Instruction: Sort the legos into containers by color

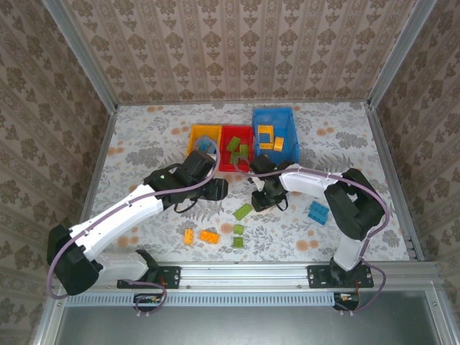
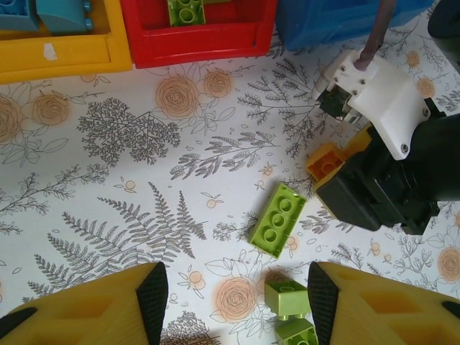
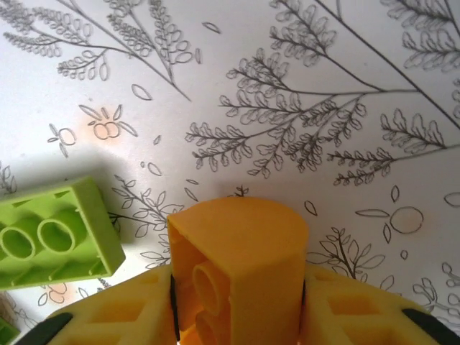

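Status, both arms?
Left gripper open over bare cloth. Right gripper shut on orange brick. Long green brick close beside, not touching.

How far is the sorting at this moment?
Done: blue bricks sit in the yellow bin, green bricks in the red bin, orange bricks in the blue bin. In hand: the right tool grips an orange brick; the left tool is open. Left: loose bricks of all three colours on the table.

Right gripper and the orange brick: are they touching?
Touching. Right wrist view shows the orange brick clamped between both fingers of the right gripper.
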### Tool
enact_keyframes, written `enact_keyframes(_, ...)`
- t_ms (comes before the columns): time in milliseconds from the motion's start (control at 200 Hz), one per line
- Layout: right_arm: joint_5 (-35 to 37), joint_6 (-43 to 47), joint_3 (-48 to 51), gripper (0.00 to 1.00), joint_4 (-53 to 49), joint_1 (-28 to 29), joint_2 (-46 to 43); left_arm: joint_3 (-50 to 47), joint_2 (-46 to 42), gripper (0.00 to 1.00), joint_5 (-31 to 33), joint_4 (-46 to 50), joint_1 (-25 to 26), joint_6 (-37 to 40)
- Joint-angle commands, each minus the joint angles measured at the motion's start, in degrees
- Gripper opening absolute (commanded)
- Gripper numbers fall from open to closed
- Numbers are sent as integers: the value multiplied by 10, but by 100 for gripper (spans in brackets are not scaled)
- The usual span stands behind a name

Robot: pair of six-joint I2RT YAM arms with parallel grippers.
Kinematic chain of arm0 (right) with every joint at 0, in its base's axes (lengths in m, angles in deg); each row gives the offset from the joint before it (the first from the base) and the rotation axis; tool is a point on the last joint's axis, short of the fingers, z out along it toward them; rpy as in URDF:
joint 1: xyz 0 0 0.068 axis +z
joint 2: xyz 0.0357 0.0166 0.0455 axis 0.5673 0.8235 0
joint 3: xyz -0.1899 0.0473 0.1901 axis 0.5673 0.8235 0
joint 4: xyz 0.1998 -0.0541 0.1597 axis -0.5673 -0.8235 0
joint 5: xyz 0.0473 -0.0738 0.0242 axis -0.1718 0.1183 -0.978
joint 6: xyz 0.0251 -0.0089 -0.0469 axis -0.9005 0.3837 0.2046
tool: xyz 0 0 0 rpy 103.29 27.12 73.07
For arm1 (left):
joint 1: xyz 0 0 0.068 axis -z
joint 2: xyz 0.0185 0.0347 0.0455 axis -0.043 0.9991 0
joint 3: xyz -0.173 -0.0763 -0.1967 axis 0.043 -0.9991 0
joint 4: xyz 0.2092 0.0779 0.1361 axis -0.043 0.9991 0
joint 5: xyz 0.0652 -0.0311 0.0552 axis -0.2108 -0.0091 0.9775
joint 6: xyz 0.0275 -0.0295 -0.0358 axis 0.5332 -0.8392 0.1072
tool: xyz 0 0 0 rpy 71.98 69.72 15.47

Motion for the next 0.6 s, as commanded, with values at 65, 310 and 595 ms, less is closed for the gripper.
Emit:
enact_keyframes(65,39,-12,-1,25,-23,-14,-65,28,15,56,19,-4,14,-9)
enact_keyframes(310,106,-33,-52,23,-52,-103,-124,65,33,56,27,-23,27,3)
enact_keyframes(595,155,-40,-196,22,-42,-149,2,85,50,56,26,-25,27,13)
